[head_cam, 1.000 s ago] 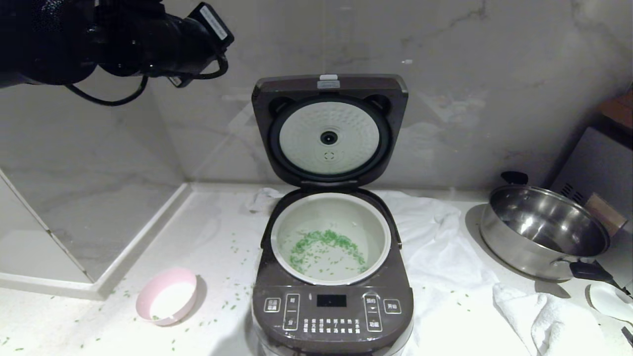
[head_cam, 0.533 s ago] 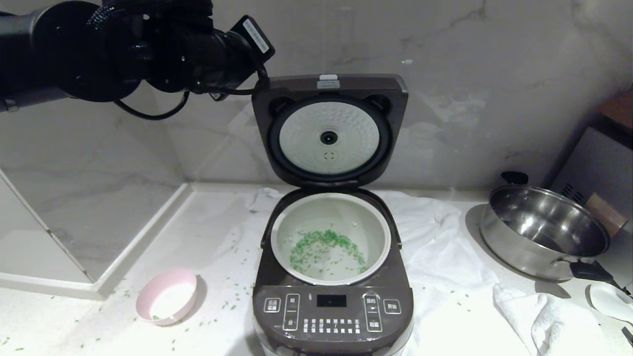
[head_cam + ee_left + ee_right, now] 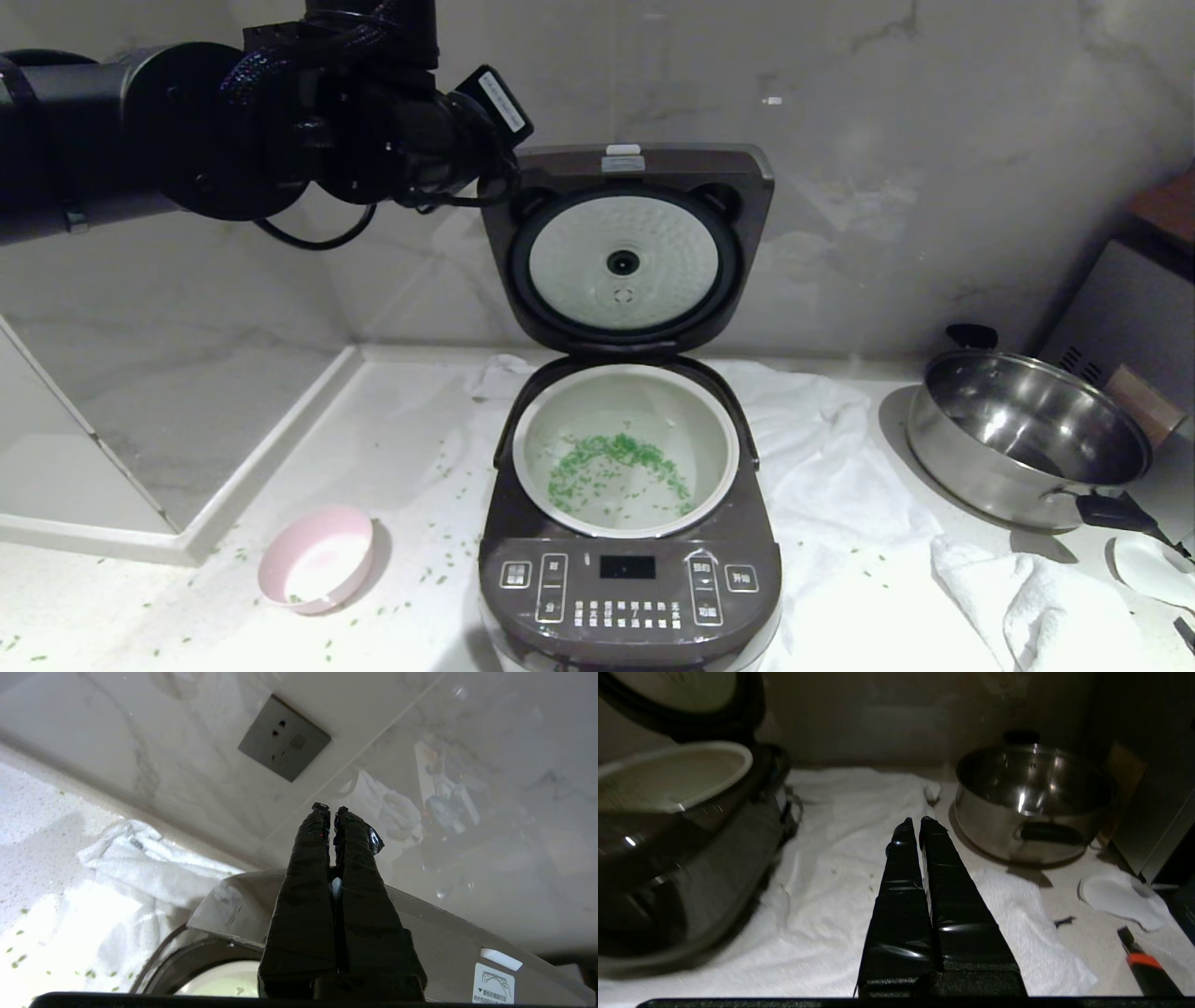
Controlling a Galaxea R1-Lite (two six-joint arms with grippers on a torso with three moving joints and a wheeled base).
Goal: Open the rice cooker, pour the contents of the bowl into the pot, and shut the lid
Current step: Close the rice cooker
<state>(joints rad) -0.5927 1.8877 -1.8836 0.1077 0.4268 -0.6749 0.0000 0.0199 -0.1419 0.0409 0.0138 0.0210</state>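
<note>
Lid closing: approach stage.
Left hand (image 3: 331, 809), pressed shut and empty, sits at the upright lid (image 3: 624, 247) top-left corner; contents (image 3: 611, 471) in pot (image 3: 624, 377), bowl (image 3: 317, 560) on worktop. Push top edge forward, down until latched.

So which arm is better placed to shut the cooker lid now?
Probably the left. The left hand, shut and empty, is up behind the raised lid's top edge; the right hand is well up over the white cloth.
</note>
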